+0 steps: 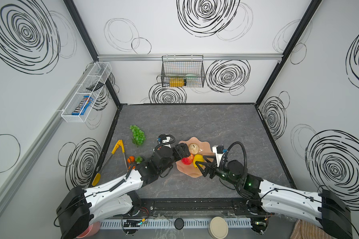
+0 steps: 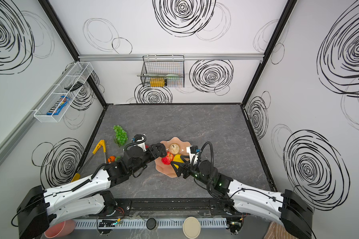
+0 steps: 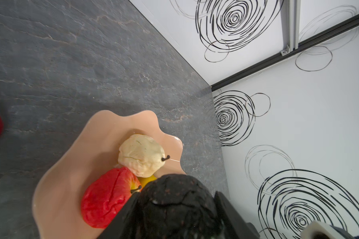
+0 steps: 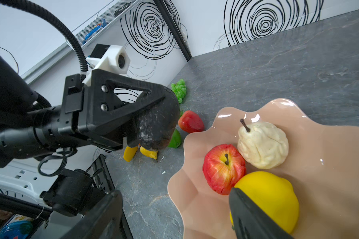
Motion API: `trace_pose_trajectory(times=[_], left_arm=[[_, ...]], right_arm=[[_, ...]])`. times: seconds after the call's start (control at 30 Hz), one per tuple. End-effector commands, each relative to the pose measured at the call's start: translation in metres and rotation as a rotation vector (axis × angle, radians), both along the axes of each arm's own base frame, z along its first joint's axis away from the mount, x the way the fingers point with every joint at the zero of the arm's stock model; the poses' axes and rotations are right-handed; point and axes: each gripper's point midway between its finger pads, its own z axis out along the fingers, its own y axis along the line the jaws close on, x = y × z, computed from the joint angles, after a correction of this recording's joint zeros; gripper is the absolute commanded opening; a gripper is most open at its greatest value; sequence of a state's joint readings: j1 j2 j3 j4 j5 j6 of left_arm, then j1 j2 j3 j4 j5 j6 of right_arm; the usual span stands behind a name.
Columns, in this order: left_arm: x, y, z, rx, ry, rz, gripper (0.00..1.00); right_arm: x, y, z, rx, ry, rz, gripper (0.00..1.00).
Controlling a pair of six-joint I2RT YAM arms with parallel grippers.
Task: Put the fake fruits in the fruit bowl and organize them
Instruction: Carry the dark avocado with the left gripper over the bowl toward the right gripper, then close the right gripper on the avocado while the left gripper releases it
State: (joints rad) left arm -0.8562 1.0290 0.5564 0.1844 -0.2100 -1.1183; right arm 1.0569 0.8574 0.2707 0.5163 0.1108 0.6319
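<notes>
Both arms crowd the fruit bowl (image 1: 184, 171), which sits mid-table holding a pear (image 1: 193, 148), an apple (image 1: 187, 159) and a lemon (image 1: 198, 158). Left gripper (image 1: 182, 152) is clamped on the dark avocado (image 3: 174, 207) over the bowl's left rim; best to carry it inward to bare floor, lower it, then release so it cannot roll out. Right gripper (image 1: 199, 161) is spread wide and empty, one finger just beside the lemon. Grapes (image 1: 137, 134), a strawberry (image 4: 190, 124) and a lime (image 4: 175, 139) lie on the grey marbled table (image 1: 195, 120), within swirl-patterned walls (image 1: 29, 93).

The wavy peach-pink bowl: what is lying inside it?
Three plastic fruits lie inside the bowl: a red apple, a beige wrinkled pear and a yellow lemon. A black finger of the right gripper covers part of the lemon.
</notes>
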Motion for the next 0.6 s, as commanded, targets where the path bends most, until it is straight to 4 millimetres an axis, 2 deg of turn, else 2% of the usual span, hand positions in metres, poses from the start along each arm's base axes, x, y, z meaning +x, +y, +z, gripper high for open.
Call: trace_pose_trajectory(times=[0.0, 0.57], left_arm=[[0.001, -0.008, 0.016, -0.075, -0.037, 0.011, 0.57], [-0.016, -0.040, 0.012, -0.107, -0.020, -0.084, 0.57]], right_arm=[[0.006, 0.005, 0.029, 0.076, -0.045, -0.045, 0.84], [0.013, 0.028, 0.019, 0.004, -0.060, -0.062, 0.77]])
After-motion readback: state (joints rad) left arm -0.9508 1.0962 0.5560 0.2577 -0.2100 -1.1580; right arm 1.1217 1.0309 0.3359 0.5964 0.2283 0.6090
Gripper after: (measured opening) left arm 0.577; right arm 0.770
